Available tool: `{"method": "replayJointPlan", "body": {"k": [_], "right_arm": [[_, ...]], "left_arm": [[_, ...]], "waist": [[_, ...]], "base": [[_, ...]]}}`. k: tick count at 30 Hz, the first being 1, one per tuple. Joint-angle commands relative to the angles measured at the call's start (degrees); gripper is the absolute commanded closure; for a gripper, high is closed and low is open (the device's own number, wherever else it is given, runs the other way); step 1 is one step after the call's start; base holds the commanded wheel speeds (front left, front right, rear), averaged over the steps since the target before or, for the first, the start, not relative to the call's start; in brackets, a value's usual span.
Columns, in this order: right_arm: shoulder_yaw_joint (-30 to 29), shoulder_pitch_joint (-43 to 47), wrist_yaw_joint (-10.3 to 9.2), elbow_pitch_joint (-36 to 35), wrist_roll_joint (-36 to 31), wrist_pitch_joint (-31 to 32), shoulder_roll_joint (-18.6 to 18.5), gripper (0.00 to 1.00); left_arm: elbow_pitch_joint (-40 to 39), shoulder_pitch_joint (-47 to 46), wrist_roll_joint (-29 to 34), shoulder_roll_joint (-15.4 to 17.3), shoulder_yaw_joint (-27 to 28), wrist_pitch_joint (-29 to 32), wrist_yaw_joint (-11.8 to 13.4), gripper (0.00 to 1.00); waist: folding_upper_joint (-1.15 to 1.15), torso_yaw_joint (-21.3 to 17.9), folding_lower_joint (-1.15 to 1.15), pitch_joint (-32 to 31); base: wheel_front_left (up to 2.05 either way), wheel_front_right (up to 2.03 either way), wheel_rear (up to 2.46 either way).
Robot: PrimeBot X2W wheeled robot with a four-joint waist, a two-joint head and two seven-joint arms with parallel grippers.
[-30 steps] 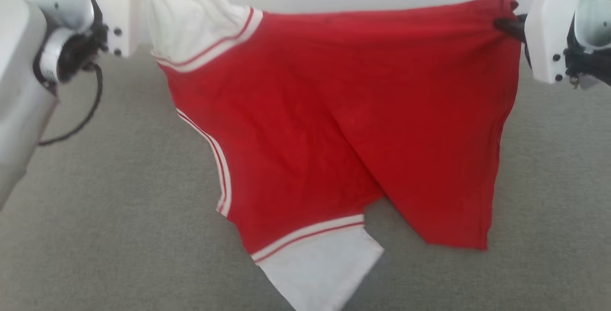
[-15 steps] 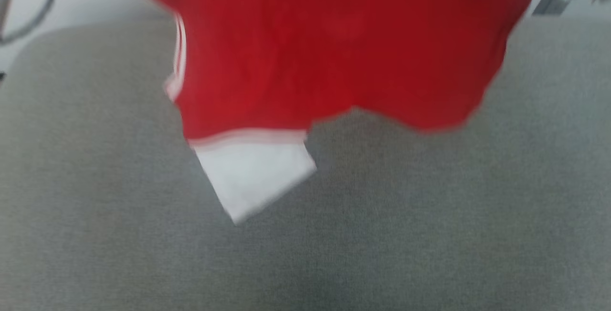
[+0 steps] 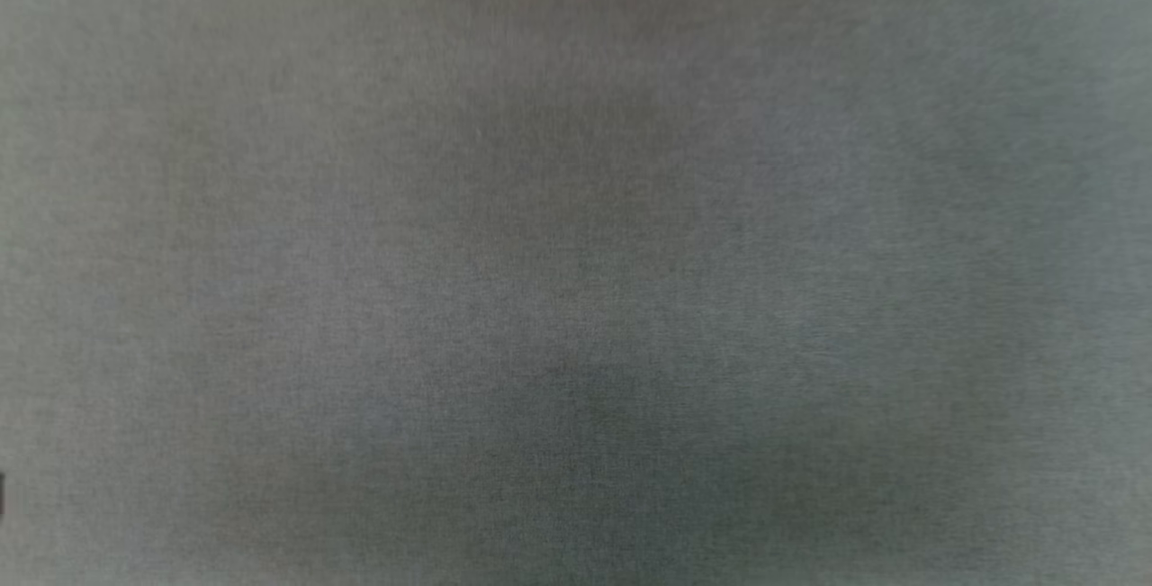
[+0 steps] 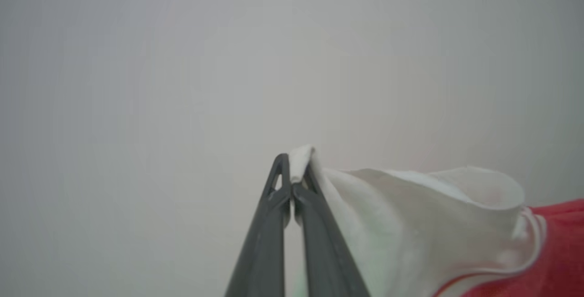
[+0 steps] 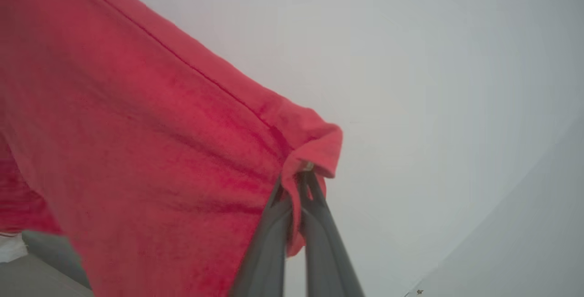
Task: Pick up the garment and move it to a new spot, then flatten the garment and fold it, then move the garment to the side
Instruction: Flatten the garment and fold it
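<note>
The garment hangs in the air between both grippers. In the left wrist view my left gripper point(image 4: 294, 174) is shut on the edge of its white sleeve point(image 4: 410, 215), and the red body point(image 4: 547, 260) trails off to the lower right past the striped trim. In the right wrist view my right gripper point(image 5: 299, 183) is shut on a bunched red hem corner of the garment point(image 5: 137, 151), whose red cloth spreads out to the left. The printed side of the garment is hidden.
The head view looks straight down on a plain grey fabric surface point(image 3: 576, 298), blurred, with a soft shadow across its middle. A pale wall point(image 4: 182, 59) lies behind both grippers. A strip of the grey surface point(image 5: 27, 278) sits at the right wrist view's lower left.
The head view has swung downward: the hanging garment and both arms slid up and out of the picture, leaving grey surface. Both grips on the garment look unchanged.
</note>
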Motion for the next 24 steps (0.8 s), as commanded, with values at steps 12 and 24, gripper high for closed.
{"method": "replayJointPlan", "body": {"k": [12, 24], "right_arm": [[5.92, 11.78, -0.01, 9.05, 3.68, 0.78, 4.16, 1.0], [17.26, 30.53, -0.01, -4.87, 20.82, 10.05, -4.96, 1.0]], "left_arm": [[12.17, 12.53, -3.32, -4.46, -2.0, 2.6, -8.66, 1.0], [7.66, 35.06, -13.06, -4.33, -8.09, 25.98, -10.2, 1.0]], "waist": [[0.0, 3.72, -0.01, -0.67], [0.0, 5.55, -0.01, -8.87]], "base": [[0.0, 0.0, 0.0], [0.0, 0.0, 0.0]]}}
